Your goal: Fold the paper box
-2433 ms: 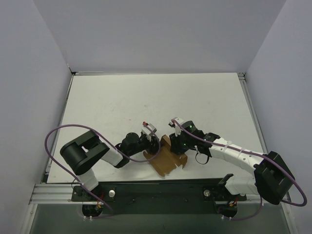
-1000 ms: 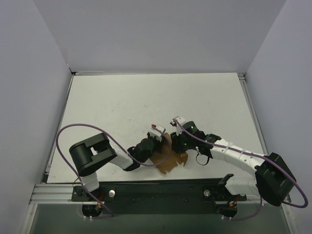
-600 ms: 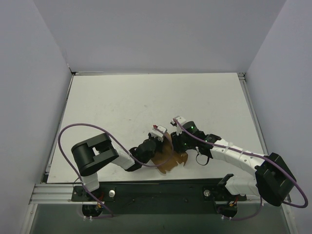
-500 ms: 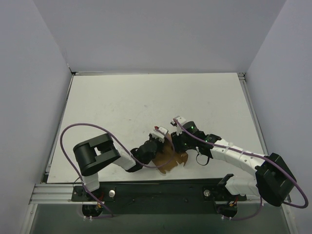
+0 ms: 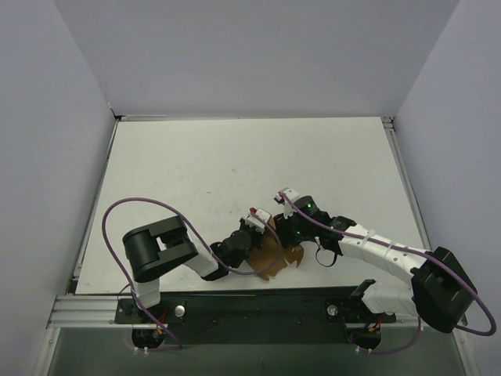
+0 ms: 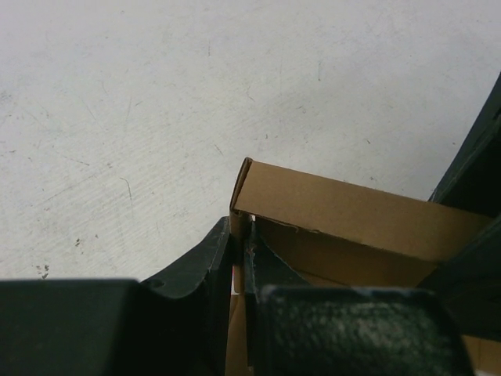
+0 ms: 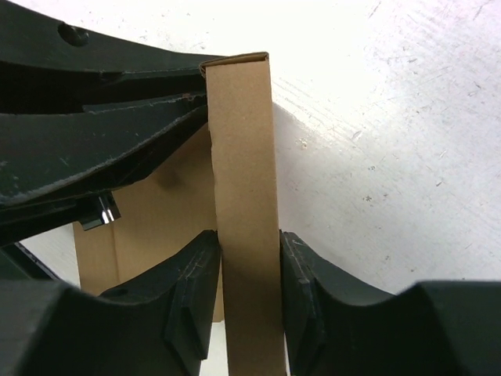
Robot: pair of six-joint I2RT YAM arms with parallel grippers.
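Folding up the walls of the paper box (image 5: pixel 275 252), by the look of it, near the front middle of the table (image 5: pixel 235 157). Pinching a thin upright cardboard edge with the left gripper (image 6: pixel 241 262), closed tight on it. Clamping a narrow raised strip with the right gripper (image 7: pixel 249 270), pressed against both faces of the strip. Judging the fold as only partly done: some panels standing, the rest lying flat on the table. Next, probably, calling for turning the held strip over its crease while keeping the other edge steady, without tearing the cardboard or letting it spring back. From above, showing little more than a brown patch half hidden under both grippers. From the wrists, showing the upright walls and the corner crease, lost in the overhead view.
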